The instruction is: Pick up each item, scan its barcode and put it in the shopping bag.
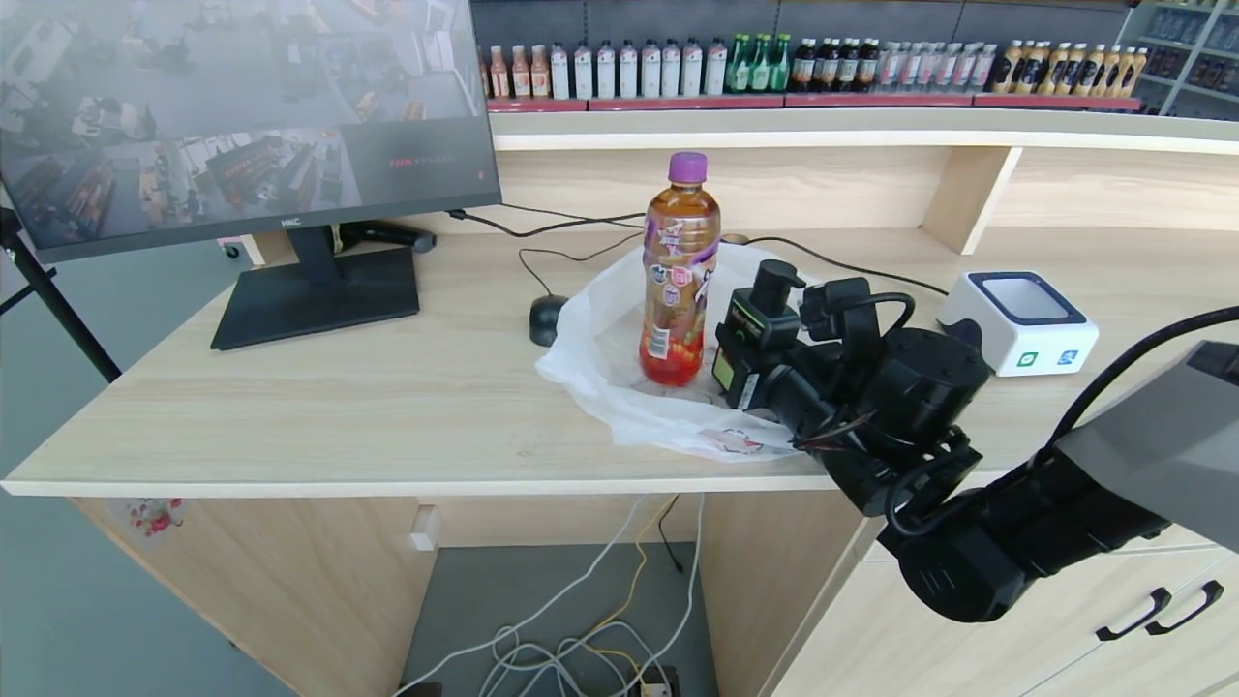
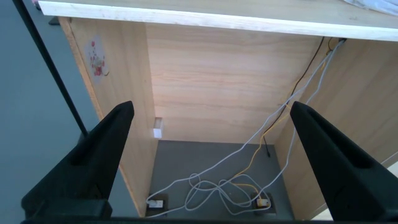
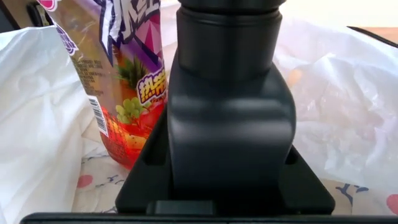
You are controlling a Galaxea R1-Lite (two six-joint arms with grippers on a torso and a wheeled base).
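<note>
An orange drink bottle with a purple cap stands upright on the white shopping bag, which lies spread flat on the wooden counter. My right gripper is just right of the bottle, holding a black pump bottle. In the right wrist view the pump bottle stands close beside the drink bottle, with the bag behind. My left gripper hangs open above counter height, facing the knee space, with nothing between its fingers.
A monitor stands at the counter's back left, with a black mouse beside the bag. At the right sits a white desktop scanner box. Loose cables lie on the floor under the counter. Drawers are at lower right.
</note>
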